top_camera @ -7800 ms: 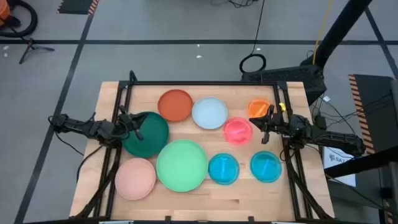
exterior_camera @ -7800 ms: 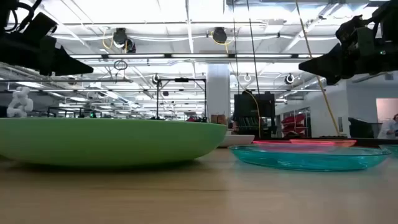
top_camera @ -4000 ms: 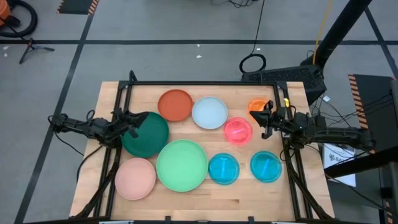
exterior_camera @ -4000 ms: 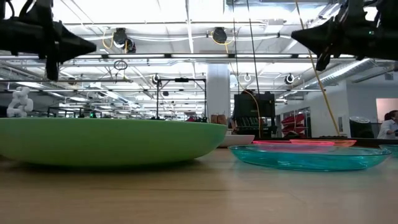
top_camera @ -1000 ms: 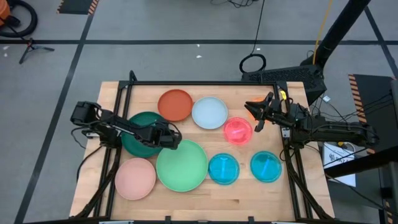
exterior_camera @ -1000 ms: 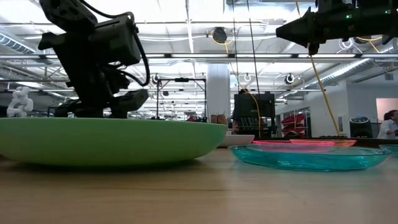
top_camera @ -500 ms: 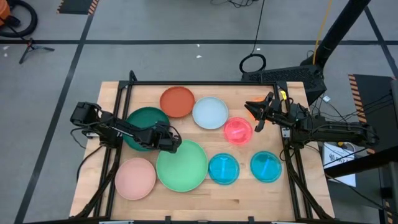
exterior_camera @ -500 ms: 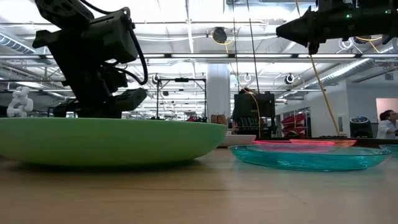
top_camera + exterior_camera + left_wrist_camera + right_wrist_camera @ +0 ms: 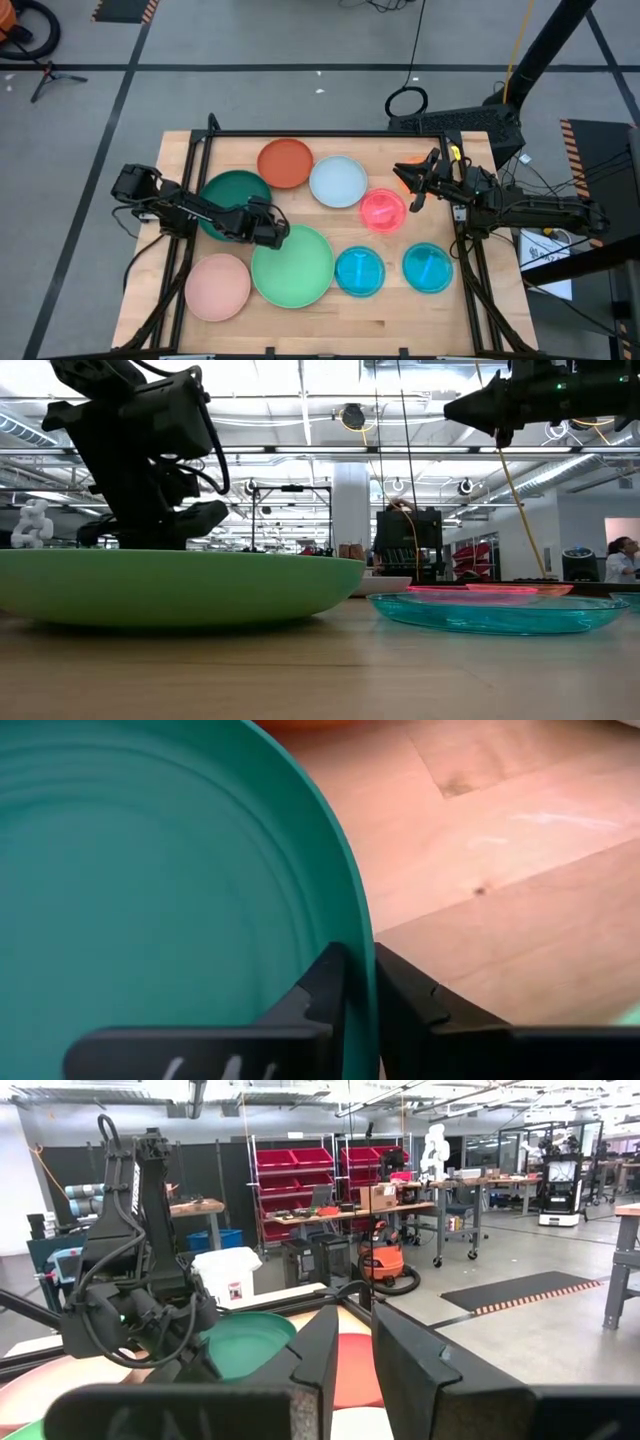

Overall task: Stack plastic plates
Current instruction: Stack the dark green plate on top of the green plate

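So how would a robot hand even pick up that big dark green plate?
By its thin rim. The dark green plate is shallow, so only its edge fits between fingers. The left gripper pinches the edge nearest the light green plate, one finger inside, one outside.

dark green plate (image 9: 226, 190): 9 o'clock, rim pinched by left tool (image 9: 268, 228) | light green plate (image 9: 292, 264): 6 o'clock, flat | rust orange plate (image 9: 285, 163): 12 o'clock | hot pink plate (image 9: 382, 211): 3 o'clock

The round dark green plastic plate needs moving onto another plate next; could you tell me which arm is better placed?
Left. The left gripper already pinches the dark green plate's rim, while the right gripper hovers across the table.
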Motion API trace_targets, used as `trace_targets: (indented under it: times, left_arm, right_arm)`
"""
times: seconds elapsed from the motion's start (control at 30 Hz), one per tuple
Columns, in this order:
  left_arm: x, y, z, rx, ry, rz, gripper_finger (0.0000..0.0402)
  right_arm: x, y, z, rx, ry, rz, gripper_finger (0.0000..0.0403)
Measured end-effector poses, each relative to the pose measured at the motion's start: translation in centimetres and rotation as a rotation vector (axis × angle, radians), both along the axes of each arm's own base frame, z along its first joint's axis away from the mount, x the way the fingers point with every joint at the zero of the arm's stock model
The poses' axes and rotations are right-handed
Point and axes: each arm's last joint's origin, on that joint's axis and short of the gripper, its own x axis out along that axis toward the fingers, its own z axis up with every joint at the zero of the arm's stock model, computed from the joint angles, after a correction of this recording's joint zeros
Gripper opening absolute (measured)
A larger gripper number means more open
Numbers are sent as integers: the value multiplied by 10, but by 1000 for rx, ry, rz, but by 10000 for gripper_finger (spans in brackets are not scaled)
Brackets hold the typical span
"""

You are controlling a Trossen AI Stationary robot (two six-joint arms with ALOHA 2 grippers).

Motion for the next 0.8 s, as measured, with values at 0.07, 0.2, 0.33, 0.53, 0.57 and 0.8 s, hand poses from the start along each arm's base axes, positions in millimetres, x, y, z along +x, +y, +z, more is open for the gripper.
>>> trace_targets:
  times: [0.07,0.2,0.33,0.53,0.57,0.8]
  left_arm:
    - [0,0,0,2,4,-1,34]
    - [1,-2,7,1,52,-14,32]
    - [6,-5,24,14,119,-25,29]
    - [11,-13,51,54,190,-65,27]
    - [12,-15,54,63,193,-71,28]
    - [16,-29,76,101,205,-128,13]
  right_arm:
    - [0,0,0,0,3,0,61]
    - [0,0,0,1,3,0,61]
    - [0,0,0,1,3,0,61]
    - [0,0,-1,4,4,1,61]
    - [0,0,-1,4,4,1,61]
    - [0,0,-1,5,8,0,61]
